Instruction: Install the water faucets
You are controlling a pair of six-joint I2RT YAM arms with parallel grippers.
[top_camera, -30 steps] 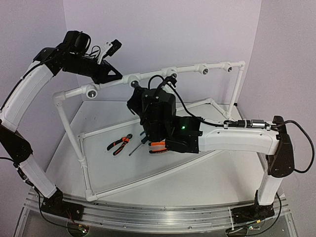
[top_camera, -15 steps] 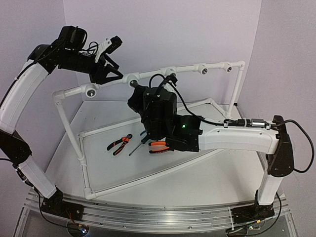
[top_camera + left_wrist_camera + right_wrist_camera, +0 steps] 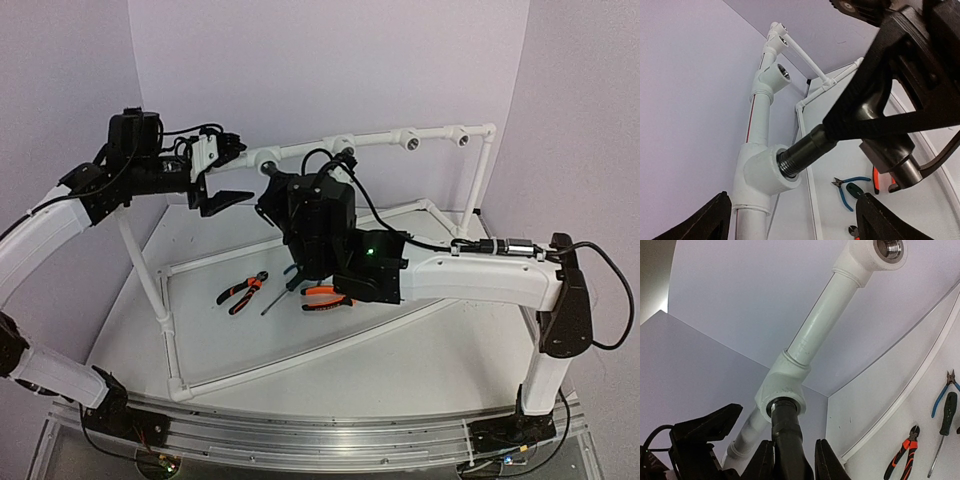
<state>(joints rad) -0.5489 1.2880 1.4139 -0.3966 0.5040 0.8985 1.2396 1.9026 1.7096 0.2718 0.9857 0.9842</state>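
We see the right gripper (image 3: 792,452) clamped on the black faucet (image 3: 785,422), its end inside a white pipe socket (image 3: 785,385); the left gripper (image 3: 792,210) stands open to its left.

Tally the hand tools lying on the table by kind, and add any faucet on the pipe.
Orange-handled pliers: 2
Blue-handled pliers: 1
Screwdriver: 1
Faucet: 1
Total: 5
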